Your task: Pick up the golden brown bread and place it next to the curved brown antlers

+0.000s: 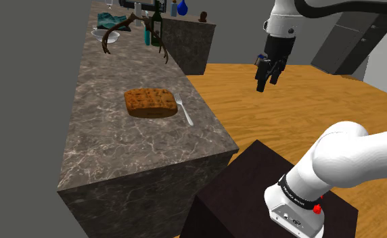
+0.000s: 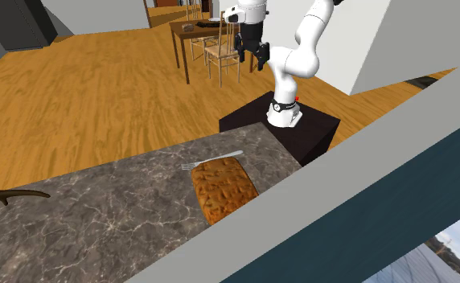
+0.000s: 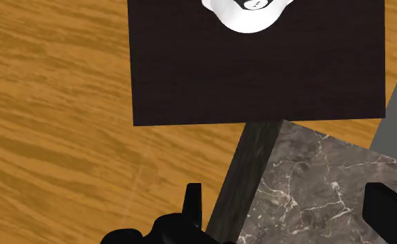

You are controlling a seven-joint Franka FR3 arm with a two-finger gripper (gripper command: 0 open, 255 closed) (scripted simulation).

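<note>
Golden-brown and flat, the bread (image 1: 148, 103) lies on the grey marble counter (image 1: 118, 155), close to its near end. In the shoulder view a fork (image 1: 184, 108) lies just beside the bread at three o'clock, tines pointing away from the stand (image 1: 253, 193). Well apart from the bread, at about eleven o'clock along the same counter, are the antlers (image 1: 121, 32), with a white bowl (image 1: 105, 35) and a dark bottle (image 1: 157, 27) close by them.

My gripper (image 1: 266, 80) hangs in the air between two and three o'clock of the bread, off the counter and above the wooden floor (image 1: 293, 115), pointing down. In the wrist view my fingers (image 3: 193, 197) stand wide apart with nothing between them; below them are the counter's corner (image 3: 315, 187), the dark stand (image 3: 259, 69) and the floor.

In the second exterior view the bread (image 2: 224, 188) has the fork (image 2: 212, 160) at twelve o'clock, an antler tip (image 2: 15, 195) far off at nine o'clock, and my gripper (image 2: 252, 50) high at twelve.
</note>
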